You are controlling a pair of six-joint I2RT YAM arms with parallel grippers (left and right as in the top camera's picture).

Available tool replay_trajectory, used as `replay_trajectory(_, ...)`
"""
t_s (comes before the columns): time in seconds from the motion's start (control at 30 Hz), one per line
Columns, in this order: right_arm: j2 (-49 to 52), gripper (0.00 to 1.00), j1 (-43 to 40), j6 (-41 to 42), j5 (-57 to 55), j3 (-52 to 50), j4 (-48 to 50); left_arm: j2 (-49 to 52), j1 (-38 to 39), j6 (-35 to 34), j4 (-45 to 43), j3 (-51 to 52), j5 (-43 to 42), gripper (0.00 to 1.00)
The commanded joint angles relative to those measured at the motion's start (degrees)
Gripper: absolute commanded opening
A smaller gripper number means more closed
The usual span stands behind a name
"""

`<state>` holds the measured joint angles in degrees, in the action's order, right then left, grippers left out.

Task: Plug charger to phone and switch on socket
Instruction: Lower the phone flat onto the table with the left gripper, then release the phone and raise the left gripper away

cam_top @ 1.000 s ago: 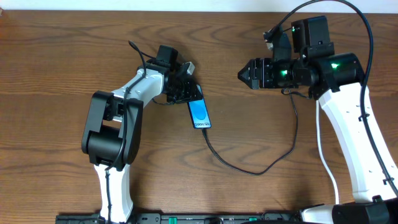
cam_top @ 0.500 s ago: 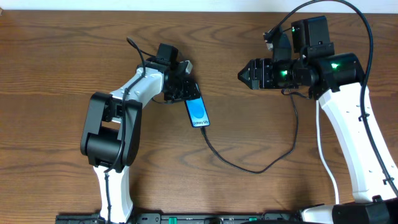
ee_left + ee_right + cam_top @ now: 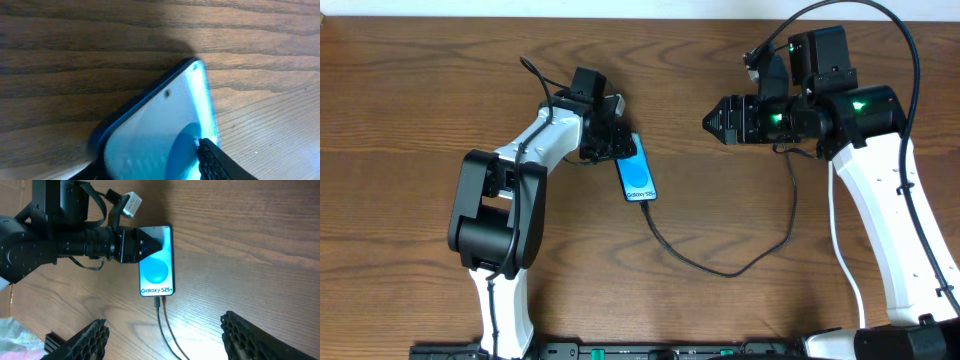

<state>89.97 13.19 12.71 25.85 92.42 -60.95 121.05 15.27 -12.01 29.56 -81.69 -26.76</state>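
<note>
The phone (image 3: 636, 178) lies on the wooden table with its blue screen up and the "Galaxy" text at its near end. It also shows in the right wrist view (image 3: 156, 260) and fills the left wrist view (image 3: 155, 125). My left gripper (image 3: 615, 148) is opening at the phone's far end. The charger (image 3: 720, 272), a thin black cable, has its tip (image 3: 157, 301) in the phone's near end. My right gripper (image 3: 710, 122) hovers open and empty to the right (image 3: 172, 340). The socket is out of view.
The charger cable (image 3: 794, 200) loops along the table toward the right arm. A white cord (image 3: 835, 235) runs beside the right arm's base. A small white plug (image 3: 131, 203) hangs on the left arm's wiring.
My left gripper has drawn the phone a little up and to the left, with the cable end following. The right arm has not moved.
</note>
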Motion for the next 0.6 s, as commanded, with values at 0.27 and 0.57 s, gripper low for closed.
replay_trajectory(0.27, -0.17, 0.72, 0.42, -1.25, -0.26, 0.57, -0.24, 0.92, -0.07, 0.83, 1.31, 0.09, 6.54, 0.50)
replay_trajectory(0.57, -0.17, 0.72, 0.42, -1.22, -0.28, 0.57, -0.20, 0.28, -0.52, 0.83, 1.57, -0.22, 10.01, 0.50)
